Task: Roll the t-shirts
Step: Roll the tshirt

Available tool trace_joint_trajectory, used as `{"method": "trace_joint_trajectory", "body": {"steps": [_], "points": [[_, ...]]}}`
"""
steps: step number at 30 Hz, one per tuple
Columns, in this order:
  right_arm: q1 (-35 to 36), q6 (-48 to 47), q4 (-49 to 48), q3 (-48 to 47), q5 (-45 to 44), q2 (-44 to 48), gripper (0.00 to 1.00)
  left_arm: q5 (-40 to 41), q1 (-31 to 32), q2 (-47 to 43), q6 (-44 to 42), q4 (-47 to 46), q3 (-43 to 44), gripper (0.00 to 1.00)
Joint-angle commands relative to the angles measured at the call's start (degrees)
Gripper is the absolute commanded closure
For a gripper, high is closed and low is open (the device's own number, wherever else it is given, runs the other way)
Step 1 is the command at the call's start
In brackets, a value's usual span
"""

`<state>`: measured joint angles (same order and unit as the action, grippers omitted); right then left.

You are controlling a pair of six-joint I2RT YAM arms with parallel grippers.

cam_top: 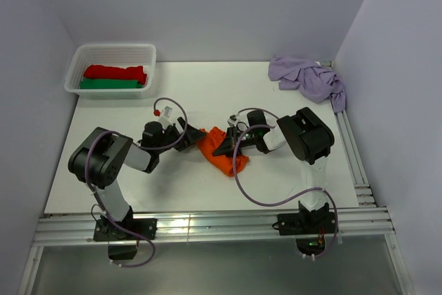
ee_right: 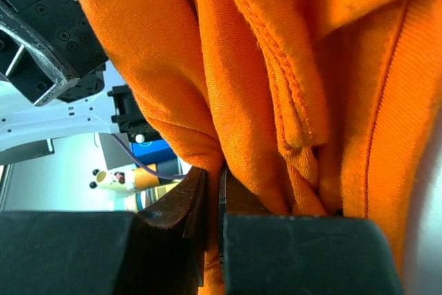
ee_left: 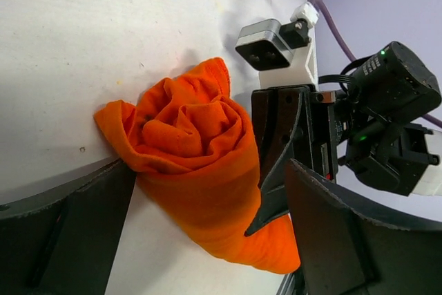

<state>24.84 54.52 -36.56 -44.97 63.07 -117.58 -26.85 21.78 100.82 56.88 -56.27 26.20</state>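
The bright orange t-shirt (cam_top: 219,155) lies part-rolled at the table's middle; the left wrist view shows its spiral end (ee_left: 190,129). My left gripper (cam_top: 196,134) is open at the roll's left end, its wide jaws either side of the cloth (ee_left: 207,240). My right gripper (cam_top: 224,147) is shut on a fold of the orange shirt (ee_right: 248,101), pinching it between its jaws (ee_right: 221,195). The pale lilac t-shirt (cam_top: 309,78) lies crumpled at the back right. The red t-shirt (cam_top: 116,72) and the green t-shirt (cam_top: 109,84) lie rolled in the basket.
A white mesh basket (cam_top: 141,53) stands at the back left corner. Walls close in the table on the left, back and right. An aluminium rail (cam_top: 207,226) runs along the near edge, another along the right edge (cam_top: 353,150).
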Motion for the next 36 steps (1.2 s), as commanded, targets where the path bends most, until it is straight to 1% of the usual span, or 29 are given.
{"method": "trace_joint_trajectory", "body": {"steps": [1, 5, 8, 9, 10, 11, 14, 16, 17, 18, 19, 20, 21, 23, 24, 25, 26, 27, 29, 30, 31, 32, 33, 34, 35, 36], "points": [[-0.2, -1.8, 4.9, 0.7, -3.0, -2.4, 1.00, 1.4, 0.8, 1.7, 0.2, -2.2, 2.3, 0.08], [-0.2, -1.9, 4.8, 0.8, -3.0, -2.3, 1.00, 3.0, 1.6, 3.7, 0.8, -1.5, 3.0, 0.12], [-0.2, -2.8, 5.9, 0.6, -3.0, -2.2, 1.00, 4.5, 2.3, 5.0, 1.3, 0.6, 4.2, 0.25], [-0.2, -3.2, 6.3, 0.6, -3.0, -2.2, 1.00, 5.3, 2.3, 5.0, 1.6, 0.5, 4.1, 0.33], [-0.2, -3.6, 6.8, 0.6, -3.0, -2.2, 1.00, 5.8, 2.3, 4.4, 1.8, 1.3, 4.2, 0.39], [-0.2, -3.7, 7.0, 0.5, -3.0, -2.1, 1.00, 6.3, 2.3, 3.9, 1.7, 2.6, 4.3, 0.54], [-0.2, -4.7, 8.0, 0.5, -3.2, -2.1, 1.00, 7.6, 2.3, 2.5, 1.0, 7.7, 5.9, 0.79], [-0.2, -6.0, 9.3, 0.1, -3.7, -2.3, 0.99, 7.8, 2.2, 1.8, 0.2, 9.9, 6.9, 0.85], [-0.2, -6.2, 9.3, 0.2, -3.7, -2.3, 0.94, 7.9, 2.3, 1.7, -0.1, 10.6, 7.3, 0.94], [-0.2, -6.3, 9.2, 0.4, -3.9, -2.2, 0.81, 8.0, 2.3, 1.5, -0.2, 11.6, 8.0, 0.97], [-0.2, -6.5, 9.2, 0.7, -4.6, -1.6, 0.76, 7.9, 2.2, 1.1, -0.6, 12.3, 8.3, 0.99], [-0.3, -6.8, 9.3, 1.0, -5.1, -1.0, 0.73, 8.0, 2.3, 0.9, -1.0, 13.8, 8.9, 1.00], [-0.3, -7.4, 10.0, 1.1, -5.7, 0.4, 0.66, 8.0, 2.3, 0.3, -1.2, 14.6, 9.1, 0.99], [-0.2, -12.0, 16.7, -0.2, -7.7, 3.3, 0.58, 8.5, 2.3, -0.8, -2.4, 16.6, 9.3, 1.00], [-0.2, -13.4, 16.7, -0.2, -8.4, 4.5, 0.56, 8.7, 2.3, -1.1, -2.4, 17.4, 9.5, 1.00], [-0.2, -15.1, 21.1, -1.3, -9.4, 5.7, 0.53, 8.8, 2.4, -1.3, -2.9, 18.1, 9.7, 1.00], [-0.2, -16.7, 23.6, -2.0, -11.5, 7.0, 0.51, 8.9, 2.4, -1.6, -3.2, 18.6, 9.8, 1.00], [-0.2, -19.9, 28.8, -2.7, -13.0, 9.5, 0.48, 8.9, 2.4, -1.9, -3.4, 19.3, 9.7, 1.00], [-0.2, -22.9, 33.4, -4.7, -15.7, 12.4, 0.44, 9.0, 2.4, -2.3, -3.6, 19.8, 9.8, 1.00], [-0.2, -24.1, 35.6, -5.3, -19.3, 15.0, 0.41, 9.1, 2.4, -2.5, -3.6, 20.1, 9.8, 1.00], [-0.2, -26.5, 39.9, -6.3, -21.2, 16.4, 0.40, 8.9, 2.4, -2.6, -3.6, 20.2, 9.8, 1.00], [-0.1, -27.6, 41.9, -6.8, -23.5, 17.9, 0.39, 8.8, 2.4, -2.6, -3.7, 20.4, 9.8, 1.00], [0.0, -28.6, 43.8, -7.2, -28.3, 21.0, 0.38, 8.8, 2.5, -2.6, -3.8, 20.5, 9.9, 1.00], [0.4, -30.4, 47.4, -7.8, -31.4, 22.7, 0.33, 8.8, 2.6, -2.8, -3.9, 20.8, 9.9, 1.00], [1.5, -31.5, 48.9, -8.2, -33.6, 24.3, 0.32, 8.8, 2.7, -2.8, -4.0, 20.8, 9.8, 1.00], [2.3, -32.2, 50.3, -8.6, -35.9, 27.1, 0.25, 8.9, 2.7, -2.8, -4.0, 20.9, 9.9, 1.00]]}}
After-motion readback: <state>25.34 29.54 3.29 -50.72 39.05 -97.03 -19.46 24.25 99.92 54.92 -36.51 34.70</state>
